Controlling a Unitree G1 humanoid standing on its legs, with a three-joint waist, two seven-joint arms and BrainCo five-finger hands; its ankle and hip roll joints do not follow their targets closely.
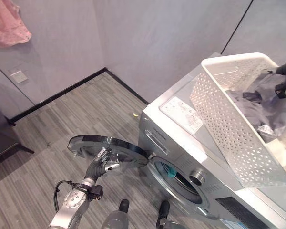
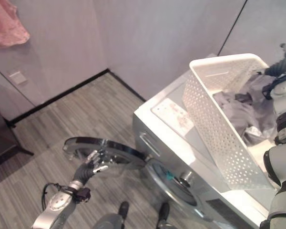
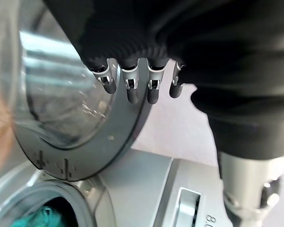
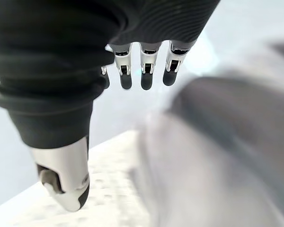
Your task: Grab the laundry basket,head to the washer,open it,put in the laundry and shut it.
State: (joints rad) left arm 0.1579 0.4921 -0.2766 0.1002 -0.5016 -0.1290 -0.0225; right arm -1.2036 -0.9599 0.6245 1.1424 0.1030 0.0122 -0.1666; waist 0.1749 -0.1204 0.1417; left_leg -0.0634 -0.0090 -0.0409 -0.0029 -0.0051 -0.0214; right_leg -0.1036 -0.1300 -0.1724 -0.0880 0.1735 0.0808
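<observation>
Lying soft in the white perforated plastic basket [image 1: 238, 124], grey laundry [image 1: 257, 107] suits bunching (light, limp); the right hand [image 4: 142, 71] hangs with relaxed fingers above it.

Even, soft indoor light; glare streaks the washer door [image 3: 61, 109], nearby grey laundry [image 4: 217, 156] blurred.

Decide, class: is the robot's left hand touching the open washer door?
Not touching. The left wrist view shows the left hand with straight fingers in front of the washer door rim, with a gap.

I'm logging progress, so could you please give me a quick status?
Left robot hand open at the washer door, door swung open. Right robot hand open over the grey laundry in the basket.
</observation>
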